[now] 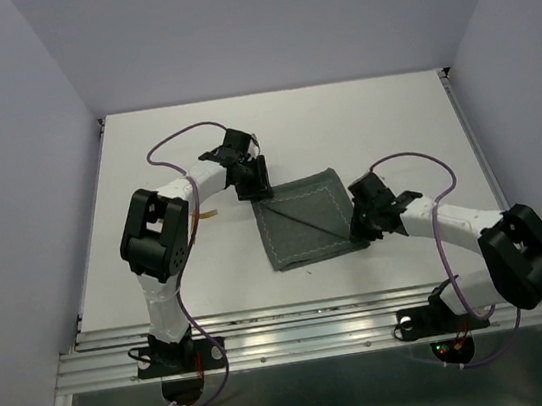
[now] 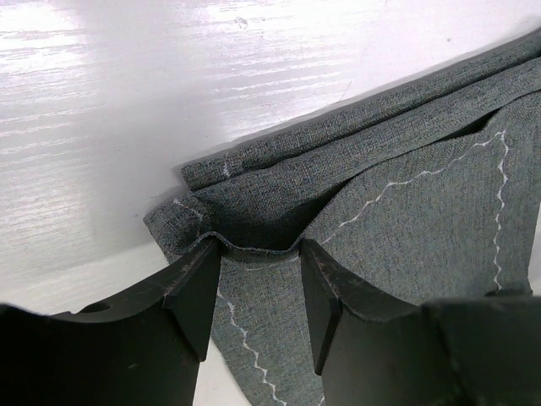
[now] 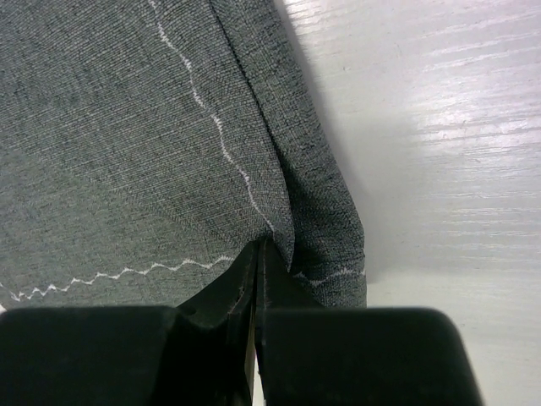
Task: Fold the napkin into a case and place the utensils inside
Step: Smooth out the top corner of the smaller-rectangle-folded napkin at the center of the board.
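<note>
Now right gripper pinched on napkin edge; left gripper agape astride corner

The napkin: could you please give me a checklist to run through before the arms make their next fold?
1. Grip of the right gripper on the napkin edge: ok, it is shut on the cloth.
2. Grip of the left gripper on its corner: not ok, the jaws stand apart with cloth between them.
3. Cloth fully on the table: ok, nothing overhangs.
4. Fold finished: not ok, the cloth lies broad, in loose layers.
5. Cutlery located: cannot tell, only a gold-coloured sliver shows beside the left arm.
</note>
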Action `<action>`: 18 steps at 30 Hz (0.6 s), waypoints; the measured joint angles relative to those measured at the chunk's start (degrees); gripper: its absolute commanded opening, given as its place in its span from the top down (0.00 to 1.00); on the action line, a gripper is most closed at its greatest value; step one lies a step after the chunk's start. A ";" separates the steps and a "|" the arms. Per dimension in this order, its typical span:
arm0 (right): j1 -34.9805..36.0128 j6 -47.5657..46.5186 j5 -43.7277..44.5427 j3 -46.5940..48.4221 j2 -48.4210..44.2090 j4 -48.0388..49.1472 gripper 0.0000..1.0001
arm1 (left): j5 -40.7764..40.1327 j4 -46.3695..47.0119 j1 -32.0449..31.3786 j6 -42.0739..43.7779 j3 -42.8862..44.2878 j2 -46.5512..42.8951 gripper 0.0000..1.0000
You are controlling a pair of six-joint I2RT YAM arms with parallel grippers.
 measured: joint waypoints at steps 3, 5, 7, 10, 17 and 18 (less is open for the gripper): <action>0.26 0.11 0.15 -0.02 -1.25 -0.44 0.99 | 0.02 -0.02 0.00 0.09 0.00 0.00 0.47; 0.28 0.11 0.61 0.02 -3.87 -1.84 0.98 | 0.02 -0.15 0.00 0.17 0.17 0.00 0.47; 0.28 0.09 2.08 0.55 -7.17 -3.56 0.98 | 0.00 -0.48 0.00 0.26 0.76 0.00 0.47; 0.28 0.07 4.50 1.68 -10.19 -4.52 0.99 | 0.00 -0.48 0.00 0.39 1.20 0.00 0.47; 0.28 0.44 6.32 0.96 -4.42 -4.50 0.99 | -0.20 -0.72 0.00 0.61 1.31 0.00 0.47; 0.28 0.59 6.36 0.39 -3.56 -4.39 0.99 | -0.20 -0.76 0.00 0.66 1.33 0.00 0.47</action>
